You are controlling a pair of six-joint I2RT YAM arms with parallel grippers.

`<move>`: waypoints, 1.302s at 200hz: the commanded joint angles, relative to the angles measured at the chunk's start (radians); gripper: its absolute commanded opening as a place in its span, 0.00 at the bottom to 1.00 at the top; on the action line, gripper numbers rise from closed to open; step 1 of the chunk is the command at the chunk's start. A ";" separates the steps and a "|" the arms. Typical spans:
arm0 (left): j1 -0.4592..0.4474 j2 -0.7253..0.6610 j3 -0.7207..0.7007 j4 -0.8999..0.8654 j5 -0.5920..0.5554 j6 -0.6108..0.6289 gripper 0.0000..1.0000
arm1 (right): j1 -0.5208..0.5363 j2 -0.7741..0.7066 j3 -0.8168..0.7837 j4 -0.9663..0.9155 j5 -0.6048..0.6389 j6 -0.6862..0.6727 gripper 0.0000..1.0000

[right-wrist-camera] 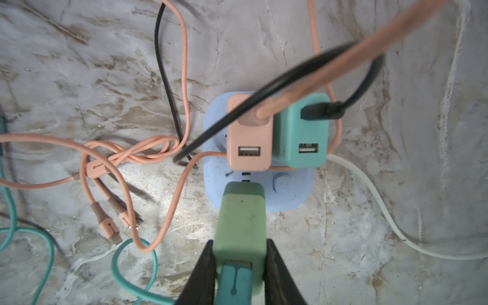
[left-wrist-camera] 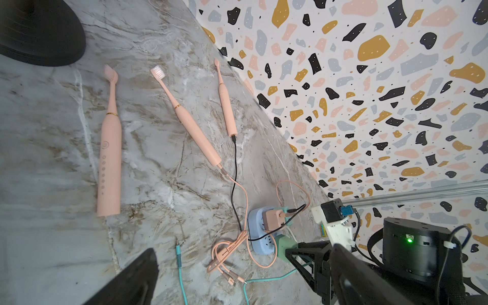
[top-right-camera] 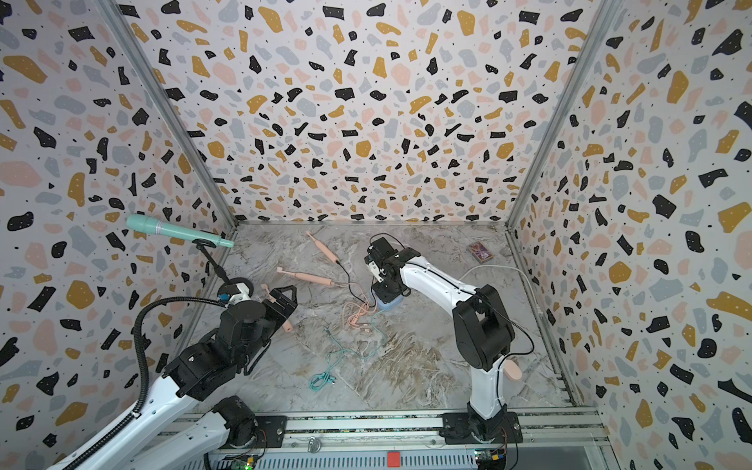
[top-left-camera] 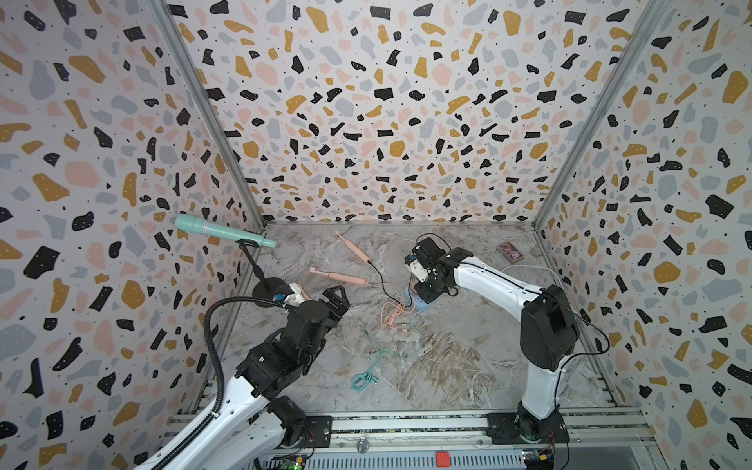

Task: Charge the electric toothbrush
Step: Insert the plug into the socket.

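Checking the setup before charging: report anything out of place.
The pink cable lies knotted beside the blue power strip, its spare plugs loose. The largest toothbrush has no cable plugged in; the teal cable's end lies free nearby.

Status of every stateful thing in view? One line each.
loose toothbrush: no cable, lying flat
middle toothbrush: pink cable plugged in
far toothbrush: black cable plugged in
pink adapter: seated in power strip
teal adapter: seated in strip
green adapter: at strip, seating cannot tell
teal cable: in green adapter, other end loose
left gripper: jaws open, empty
right gripper: jaws shut on green adapter
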 commanded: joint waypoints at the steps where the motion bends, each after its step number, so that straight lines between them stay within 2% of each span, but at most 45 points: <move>1: 0.006 -0.001 0.007 0.019 -0.014 0.014 1.00 | 0.004 -0.069 -0.026 -0.021 0.008 -0.007 0.00; 99: 0.008 0.008 -0.004 0.026 -0.006 0.013 1.00 | -0.006 0.064 0.094 -0.079 0.011 -0.039 0.00; 166: 0.009 0.012 0.002 0.025 -0.004 0.019 1.00 | -0.022 0.088 0.118 -0.106 -0.001 -0.048 0.00; 223: 0.009 0.002 0.009 0.019 -0.006 0.016 1.00 | -0.022 0.039 0.134 -0.091 0.048 -0.031 0.00; 260: 0.010 0.003 0.011 0.018 -0.013 0.019 1.00 | -0.028 -0.012 0.115 -0.059 0.026 -0.029 0.00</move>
